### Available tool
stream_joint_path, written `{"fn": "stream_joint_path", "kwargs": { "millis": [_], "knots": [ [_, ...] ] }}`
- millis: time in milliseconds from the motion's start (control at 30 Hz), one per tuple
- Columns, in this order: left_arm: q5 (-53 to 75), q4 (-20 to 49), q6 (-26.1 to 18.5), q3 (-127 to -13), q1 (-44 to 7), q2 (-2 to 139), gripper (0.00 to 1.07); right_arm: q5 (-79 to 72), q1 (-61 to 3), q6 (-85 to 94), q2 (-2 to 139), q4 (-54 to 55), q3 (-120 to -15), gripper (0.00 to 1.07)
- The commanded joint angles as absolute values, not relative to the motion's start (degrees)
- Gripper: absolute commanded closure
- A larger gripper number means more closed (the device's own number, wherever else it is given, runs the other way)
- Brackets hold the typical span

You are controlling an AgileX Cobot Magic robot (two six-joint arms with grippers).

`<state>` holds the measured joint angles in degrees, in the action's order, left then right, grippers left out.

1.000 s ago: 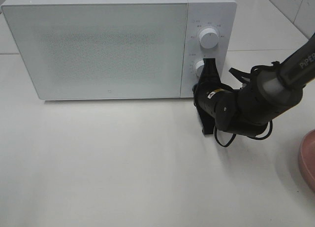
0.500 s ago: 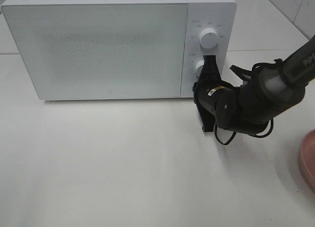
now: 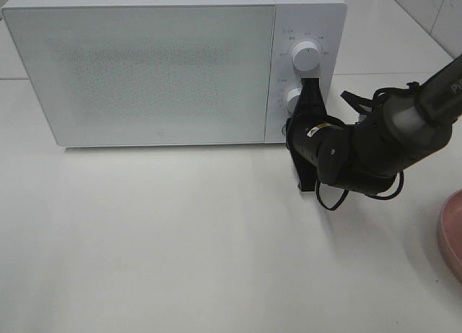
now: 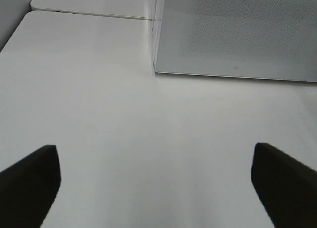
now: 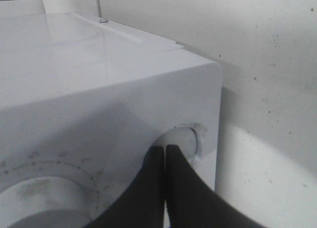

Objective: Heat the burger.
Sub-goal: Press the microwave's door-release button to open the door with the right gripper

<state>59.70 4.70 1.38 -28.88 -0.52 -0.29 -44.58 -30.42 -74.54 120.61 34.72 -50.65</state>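
Note:
The burger is out of view. The white microwave [image 3: 144,66] stands at the back with its door closed. My right gripper [image 3: 311,86] is shut, and its black fingertips are at the small round button at the bottom of the control panel, below both knobs. The right wrist view shows the same closed tips [image 5: 165,149] at that button. My left gripper [image 4: 156,188] is open over bare tabletop in front of the microwave's [image 4: 237,30] left corner, with nothing between its fingers [image 4: 29,183].
A pink plate [image 3: 451,235] pokes in at the right edge of the table. The right arm and its cables [image 3: 375,149] hang low in front of the microwave's right end. White tabletop [image 3: 180,239] stretches in front.
The right gripper's tips have crept slightly upward at the button below the lower knob and the arm behind them has shifted a little. The microwave door stays closed.

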Motion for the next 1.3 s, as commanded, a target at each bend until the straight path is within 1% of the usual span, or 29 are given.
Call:
{"fn": "stream_joint_path", "kwargs": {
  "millis": [33, 233, 500, 667, 1067, 1300],
  "knots": [
    [59.2, 4.6, 1.4, -28.8, -0.5, -1.4, 0.07, -50.6, -29.9, -72.7, 119.1, 33.7, -52.1, 1.07],
    [59.2, 4.6, 1.4, -28.8, -0.5, -1.4, 0.07, -50.9, -29.9, -72.6, 119.5, 35.2, -52.2, 1.07],
    [59.2, 4.6, 1.4, -28.8, -0.5, -1.4, 0.07, -52.8, -29.9, -72.4, 122.1, 35.4, -55.4, 1.07],
    [59.2, 4.6, 1.4, -28.8, -0.5, -1.5, 0.07, -61.0, -29.9, -68.0, 122.3, 39.6, -56.5, 1.07],
    [59.2, 4.6, 1.4, -28.8, -0.5, -1.5, 0.07, -65.8, -29.9, -64.0, 123.6, 39.6, -62.1, 1.07],
    [59.2, 4.6, 1.4, -28.8, -0.5, -1.5, 0.07, -66.9, -29.9, -62.9, 123.6, 39.6, -62.2, 1.07]
  ]
}}
